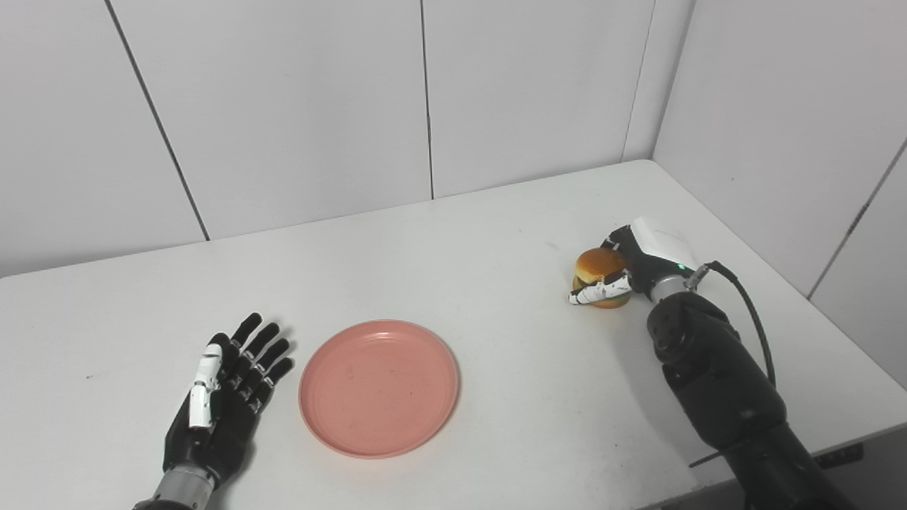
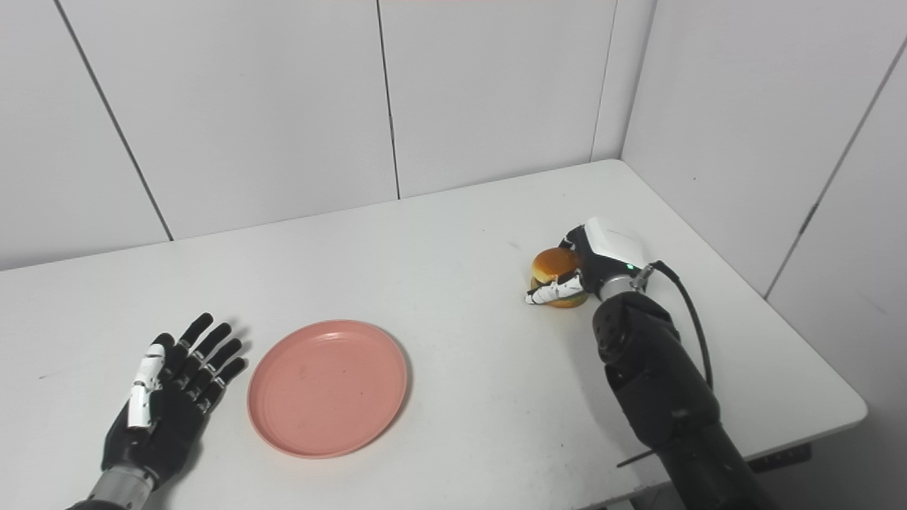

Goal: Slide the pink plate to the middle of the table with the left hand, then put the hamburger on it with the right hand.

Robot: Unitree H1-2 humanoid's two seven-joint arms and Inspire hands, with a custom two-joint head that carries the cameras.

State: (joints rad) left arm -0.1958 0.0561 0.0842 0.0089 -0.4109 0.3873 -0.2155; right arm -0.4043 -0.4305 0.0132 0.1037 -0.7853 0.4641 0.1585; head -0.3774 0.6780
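- Pale grey wall panels (image 1: 297, 106), smooth and split by thin dark seams, box in a matte white table (image 1: 496, 234) with a rounded far corner.
- Down at the near left lies the left hand (image 1: 227, 389), palm up on the tabletop, glossy black segmented fingers (image 1: 266, 354) spread and straight, a white-shelled thumb lying along its inner side; it holds nothing.
- Just beside those fingers, not touching them, sits the pink plate (image 1: 379, 386): round, shallow, a smooth plastic-looking disc with a low raised rim and a few faint specks on its flat middle. It lies left of centre, toward the near edge.
- Over on the right, well apart from the plate, there's the hamburger (image 1: 601, 273): a glossy golden-brown domed bun on top, darker layers below, a hint of green at the rim, sitting on the table.
- The right hand (image 1: 631, 269) is wrapped around it, white-and-black thumb (image 1: 602, 290) pressed across the near side, dark fingers curling behind the bun, so it grips the hamburger.
- A white casing caps the back of that hand with a tiny green light, and a black cable (image 1: 751, 312) loops from the wrist along the bulky matte black forearm.
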